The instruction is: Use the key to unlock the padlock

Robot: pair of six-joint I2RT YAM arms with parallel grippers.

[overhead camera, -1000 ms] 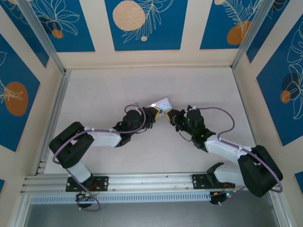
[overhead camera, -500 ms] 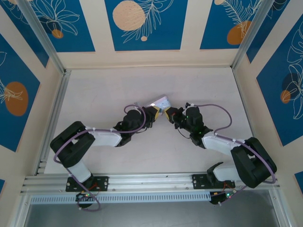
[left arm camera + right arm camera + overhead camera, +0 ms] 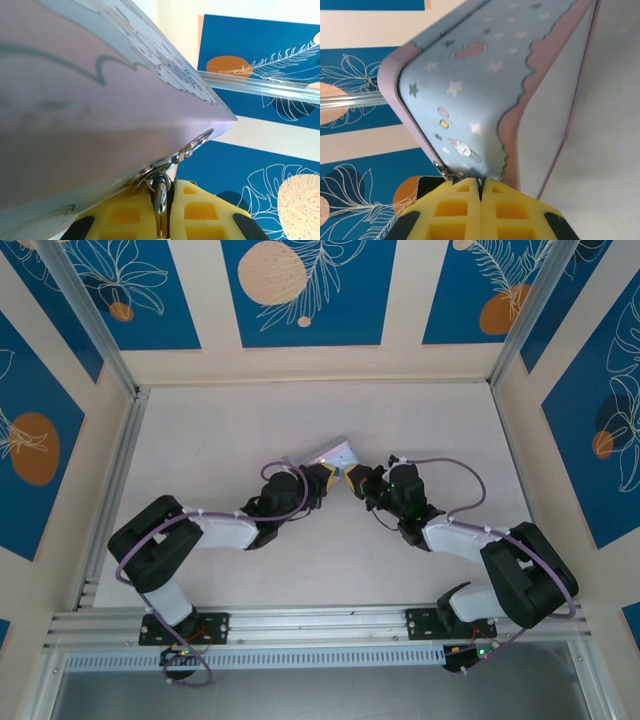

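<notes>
The pale blue tin (image 3: 338, 453) lies tilted at mid table, with both grippers meeting at its near corner. My left gripper (image 3: 162, 187) is shut on a small silvery piece, the padlock (image 3: 161, 197), whose thin shackle loops through the tin's metal latch (image 3: 192, 146). Its body is hidden between the yellow pads. My right gripper (image 3: 480, 181) is shut with its tips pressed against the tin (image 3: 485, 75) beside the latch (image 3: 445, 172). Only a thin dark sliver shows between its pads, so the key is almost wholly hidden. From above, the left gripper (image 3: 333, 476) and right gripper (image 3: 352, 480) nearly touch.
Aluminium rails (image 3: 110, 490) run along the table's left side and near edge. Blue patterned wall panels (image 3: 300, 290) close the back and both sides. The pale tabletop (image 3: 220, 420) spreads around the tin.
The right arm has drawn its elbow inward and its gripper has edged left towards the tin's latch. The tin has shifted slightly left. The left arm has hardly moved.
</notes>
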